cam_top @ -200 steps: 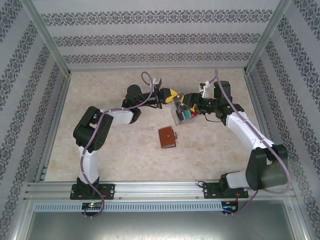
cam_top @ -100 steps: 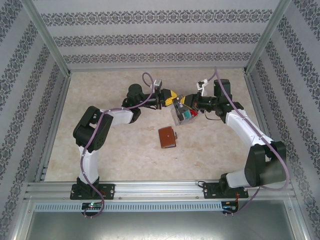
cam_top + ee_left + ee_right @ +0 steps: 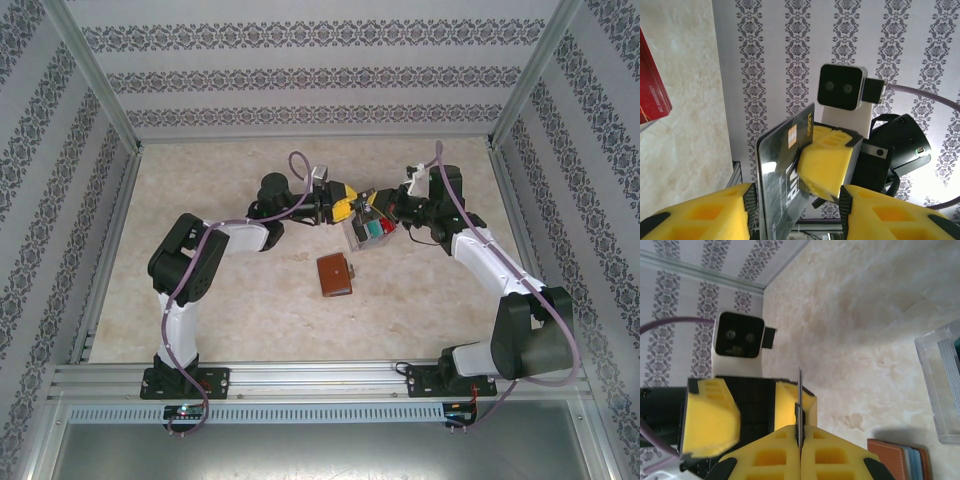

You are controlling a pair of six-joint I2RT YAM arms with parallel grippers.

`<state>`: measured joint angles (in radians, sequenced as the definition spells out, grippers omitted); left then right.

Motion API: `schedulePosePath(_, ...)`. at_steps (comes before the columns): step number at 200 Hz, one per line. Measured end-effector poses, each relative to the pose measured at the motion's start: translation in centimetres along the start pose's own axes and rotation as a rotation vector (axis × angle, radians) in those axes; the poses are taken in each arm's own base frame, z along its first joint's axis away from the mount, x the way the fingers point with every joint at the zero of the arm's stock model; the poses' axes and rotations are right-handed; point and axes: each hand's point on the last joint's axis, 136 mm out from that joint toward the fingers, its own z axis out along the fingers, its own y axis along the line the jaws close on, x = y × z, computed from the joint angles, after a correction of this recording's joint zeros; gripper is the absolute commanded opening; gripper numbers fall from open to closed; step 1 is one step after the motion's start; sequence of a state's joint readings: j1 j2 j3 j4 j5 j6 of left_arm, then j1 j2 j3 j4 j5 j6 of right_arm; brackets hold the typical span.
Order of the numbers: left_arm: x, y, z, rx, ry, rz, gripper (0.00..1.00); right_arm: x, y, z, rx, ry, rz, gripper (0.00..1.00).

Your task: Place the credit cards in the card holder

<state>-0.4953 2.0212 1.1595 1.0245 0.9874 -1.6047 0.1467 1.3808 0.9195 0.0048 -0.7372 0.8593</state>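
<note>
Print shows on the dark grey card point(image 3: 782, 180) and red card point(image 3: 652, 85), too blurred to read.

A dark grey plastic card point(image 3: 782, 175) with a gold chip stands on edge between the two yellow blocky left fingers point(image 3: 695, 215), which sit apart on either side of it. A yellow right finger point(image 3: 827, 165) presses flat on the card's face, below a white wrist camera block point(image 3: 842, 97) with a black front. The corner of a red plastic card point(image 3: 651, 87) with small print lies over the beige marbled tabletop point(image 3: 690, 65), whose edge meets a patterned striped wall point(image 3: 900, 45).
</note>
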Motion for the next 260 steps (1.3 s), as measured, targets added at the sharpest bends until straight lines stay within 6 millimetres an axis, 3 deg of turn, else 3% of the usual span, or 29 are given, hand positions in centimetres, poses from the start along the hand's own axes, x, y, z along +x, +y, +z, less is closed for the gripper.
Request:
schedulePosePath(87,0.7,0.5,0.7,-0.003,0.020,0.001,0.00,-1.1,0.3,-0.1,-0.008,-0.063,0.041,0.10)
schedulePosePath(135,0.8,0.4,0.7,0.001,0.024,0.006,0.00,-1.0,0.1,-0.4,0.000,-0.060,0.056,0.23)
schedulePosePath(172,0.8,0.3,0.7,0.003,0.027,0.009,0.00,-1.4,0.5,-1.7,-0.017,-0.071,0.052,0.19)
schedulePosePath(217,0.8,0.3,0.7,0.004,0.028,0.011,0.00,-1.3,0.4,-1.8,-0.018,-0.065,0.053,0.10)
schedulePosePath(260,0.9,0.3,0.7,0.004,0.029,0.012,0.00,-1.2,0.2,-1.9,-0.020,-0.060,0.057,0.15)
